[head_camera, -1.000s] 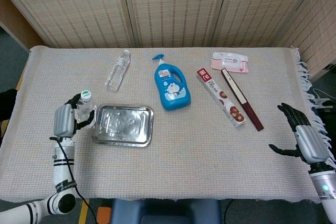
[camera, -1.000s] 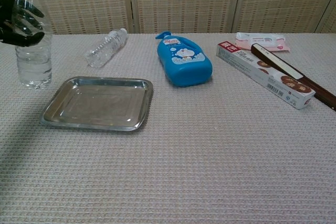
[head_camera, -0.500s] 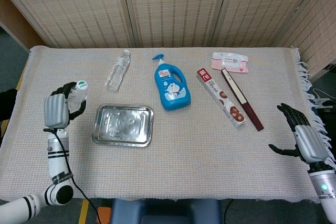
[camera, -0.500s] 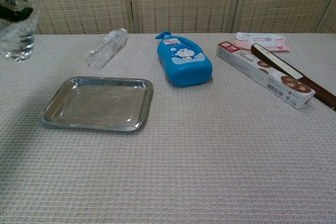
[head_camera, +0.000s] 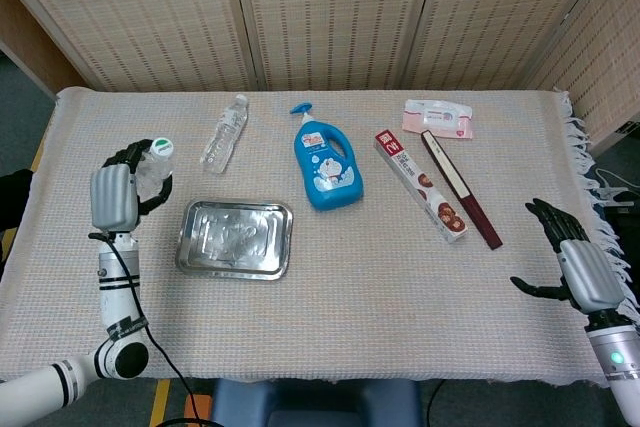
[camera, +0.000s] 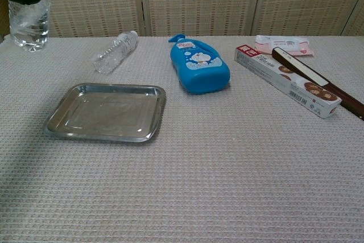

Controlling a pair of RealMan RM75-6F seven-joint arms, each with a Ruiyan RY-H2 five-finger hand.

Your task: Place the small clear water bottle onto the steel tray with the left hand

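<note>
Covering the table [head_camera: 330, 347] is a pale woven cloth, and on it the steel tray [head_camera: 236, 238] lies flat at about 9 o'clock from the table's centre. At about 10 o'clock from the tray, the left hand [head_camera: 113, 197] wraps its fingers around the small clear water bottle [head_camera: 152, 165], holding it upright above the cloth, off the tray. In the chest view the bottle [camera: 28, 18] hangs at the upper left edge. At 4 o'clock, the right hand [head_camera: 580, 262] rests with fingers spread, holding nothing.
</note>
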